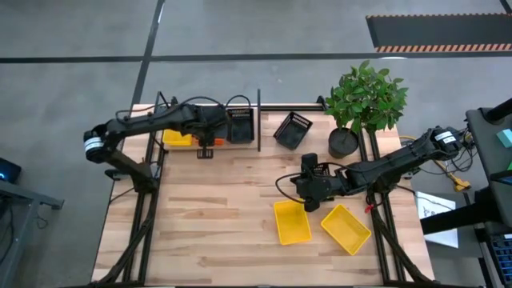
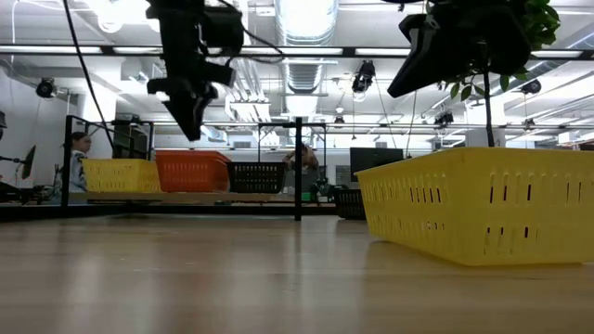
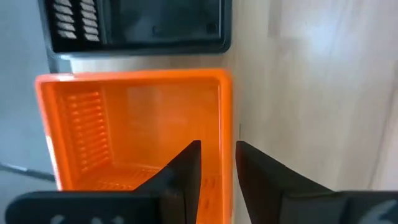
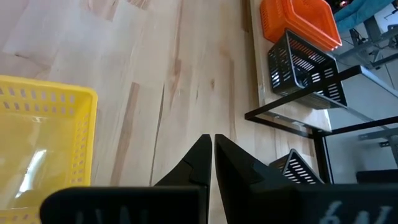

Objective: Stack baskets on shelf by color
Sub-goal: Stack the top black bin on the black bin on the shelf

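Orange basket (image 3: 134, 127) directly beneath left end effector (image 3: 217, 168), fingers astride rim.

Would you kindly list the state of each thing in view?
Left gripper: open, above orange basket rim.
Right gripper: shut, empty.
Yellow baskets: loose on table.
Shelf: holds yellow, orange, black baskets.
Black basket: tilted, right of divider.

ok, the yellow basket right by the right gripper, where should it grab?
Take the yellow basket by its short rim nearest the right gripper, coming straight down. It sits upright and open-topped on the table, so one finger can go inside the thin wall, one outside. The other yellow basket lies apart.
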